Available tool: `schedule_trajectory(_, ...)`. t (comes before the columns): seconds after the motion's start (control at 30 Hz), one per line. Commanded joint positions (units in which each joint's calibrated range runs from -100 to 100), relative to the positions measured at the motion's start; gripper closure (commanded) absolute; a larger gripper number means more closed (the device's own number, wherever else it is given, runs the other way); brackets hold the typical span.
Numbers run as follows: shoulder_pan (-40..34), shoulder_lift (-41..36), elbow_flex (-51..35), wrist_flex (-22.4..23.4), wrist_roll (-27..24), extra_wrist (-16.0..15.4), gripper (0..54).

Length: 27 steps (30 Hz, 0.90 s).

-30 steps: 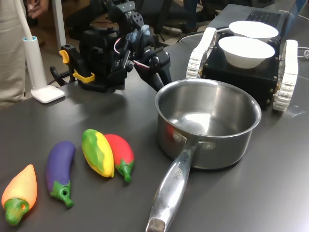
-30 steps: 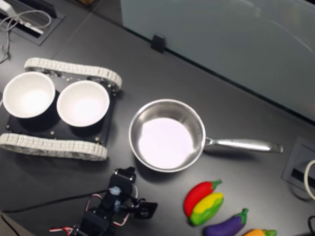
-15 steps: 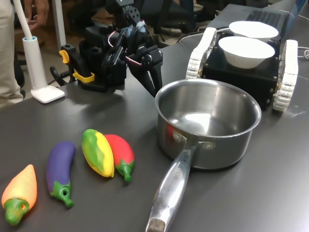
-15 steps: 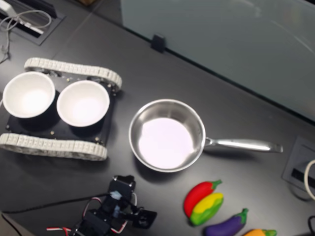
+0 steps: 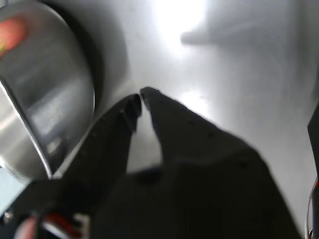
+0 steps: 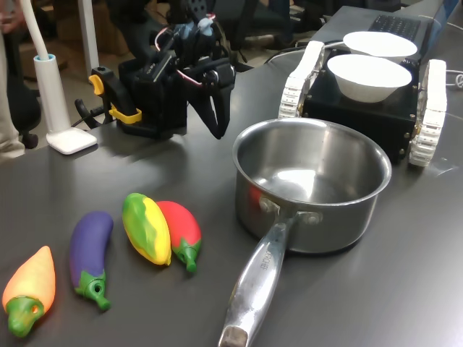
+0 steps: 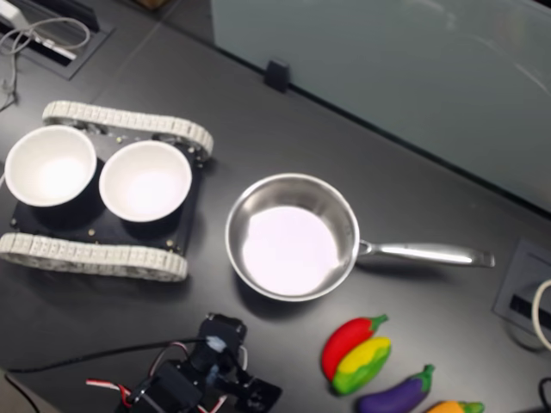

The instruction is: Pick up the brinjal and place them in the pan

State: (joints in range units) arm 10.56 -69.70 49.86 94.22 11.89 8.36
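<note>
Black two-fingered gripper (image 5: 141,94) is hanging above the dark tabletop (image 6: 108,181), tips nearly meeting, carrying nothing. In the wrist view the shiny stainless-steel saucepan (image 5: 40,89) is sitting just beside it. In the first exterior view, the gripper (image 6: 217,130) is pointing down near the pan's (image 6: 311,181) far rim. Small purple toy brinjal with green cap (image 6: 90,253) is lying well apart, toward the first exterior view's left, between an orange toy vegetable (image 6: 30,285) and a yellow-green one (image 6: 146,228).
</note>
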Motion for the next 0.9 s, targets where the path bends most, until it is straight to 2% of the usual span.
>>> schedule_trajectory(0.0, 2.97, 4.62, -9.93, 3.14, 1.56, 0.13, 53.5)
schedule_trajectory(0.1, 4.58, 7.32, -14.56, 5.61, 2.05, 0.22, 53.5)
schedule_trajectory(0.5, 20.75, 17.36, -28.19, 5.44, 6.59, 0.22, 53.5)
schedule_trajectory(0.87, 29.12, 25.12, -41.91, 5.44, 9.82, 0.22, 53.5)
